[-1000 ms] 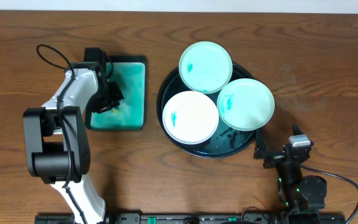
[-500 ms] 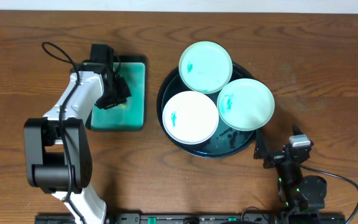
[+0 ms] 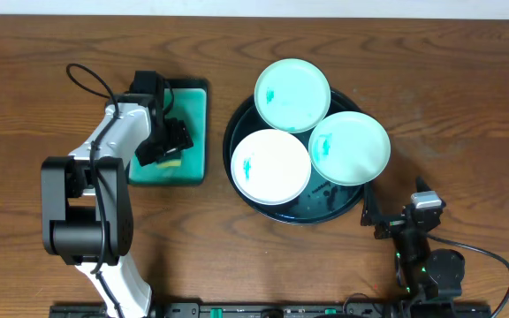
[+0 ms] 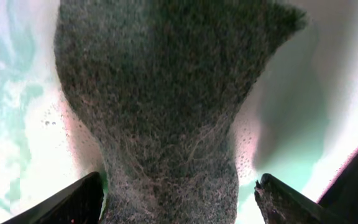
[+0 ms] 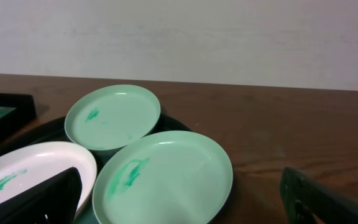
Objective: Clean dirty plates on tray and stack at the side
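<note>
Grey scouring pad [image 4: 166,112] is pictured loose between left fingers [image 4: 73,202] held apart, over rectangular tray [image 3: 193,132], upper left | right fingers [image 5: 42,199] spread, empty | smeared plates [image 3: 270,165] lie on round tray [image 3: 300,218], centre right | risk: pad could be left behind unless clamped squarely; rim-perched plates could be tipped.

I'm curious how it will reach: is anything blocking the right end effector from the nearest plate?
Nothing visible does. The right end effector sits open just off the tray, and the nearest plate lies straight ahead at the tray's rim, with only bare tabletop between.
</note>
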You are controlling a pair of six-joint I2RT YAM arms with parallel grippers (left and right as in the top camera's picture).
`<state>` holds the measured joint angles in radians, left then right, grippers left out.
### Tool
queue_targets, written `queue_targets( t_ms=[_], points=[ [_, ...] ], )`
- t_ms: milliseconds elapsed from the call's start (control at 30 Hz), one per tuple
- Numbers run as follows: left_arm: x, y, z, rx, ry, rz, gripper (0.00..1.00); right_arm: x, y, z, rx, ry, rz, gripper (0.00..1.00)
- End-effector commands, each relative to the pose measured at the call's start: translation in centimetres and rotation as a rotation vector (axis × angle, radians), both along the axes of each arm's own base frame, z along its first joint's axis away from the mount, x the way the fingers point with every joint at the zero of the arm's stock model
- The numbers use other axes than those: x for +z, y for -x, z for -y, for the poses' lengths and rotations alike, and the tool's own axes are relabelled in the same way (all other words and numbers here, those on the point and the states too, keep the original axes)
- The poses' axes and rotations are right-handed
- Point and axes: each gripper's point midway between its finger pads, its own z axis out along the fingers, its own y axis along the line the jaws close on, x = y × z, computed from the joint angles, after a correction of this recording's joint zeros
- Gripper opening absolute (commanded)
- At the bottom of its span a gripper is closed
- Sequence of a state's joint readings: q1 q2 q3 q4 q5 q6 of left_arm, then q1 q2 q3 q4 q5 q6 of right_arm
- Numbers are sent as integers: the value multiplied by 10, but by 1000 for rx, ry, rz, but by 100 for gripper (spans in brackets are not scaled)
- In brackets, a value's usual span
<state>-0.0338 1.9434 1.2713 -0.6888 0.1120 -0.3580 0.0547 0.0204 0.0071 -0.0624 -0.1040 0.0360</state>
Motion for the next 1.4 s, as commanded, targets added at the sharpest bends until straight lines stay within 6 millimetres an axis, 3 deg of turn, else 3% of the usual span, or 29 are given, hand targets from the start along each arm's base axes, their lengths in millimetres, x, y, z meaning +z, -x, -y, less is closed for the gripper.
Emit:
queue_targets(
  t_ms=[0,167,300,500,700,867,900,1100,1333,1367],
  points=[
    [10,-20,-6,-25,-23,61,79,-2,0,-2,8,15,-2,99],
    [15,-43,-21,-21,-111,154,80,-2,0,-1,8,15,-2,99],
    [16,-50,-33,-5,-181,188,80,-2,0,-1,8,15,-2,99],
    [2,-50,-34,-8,-183,187,80,-2,0,-2,8,15,-2,99],
    [-7,-60,-15,-75,-91,213,80,-2,0,-1,8,15,-2,99],
    [-14,-59,-15,-79,-87,200,78,-2,0,-1,8,15,-2,99],
    [-14,-59,-15,-79,-88,201,71,-2,0,-1,8,15,-2,99],
    [-12,-62,-15,-77,-88,213,7,-2,0,-1,8,15,-2,99],
    [-2,-65,-15,-75,-91,238,8,-2,0,-1,8,15,-2,99],
    [1,-64,-15,-75,-91,240,31,-2,0,-1,8,15,-2,99]
  ],
)
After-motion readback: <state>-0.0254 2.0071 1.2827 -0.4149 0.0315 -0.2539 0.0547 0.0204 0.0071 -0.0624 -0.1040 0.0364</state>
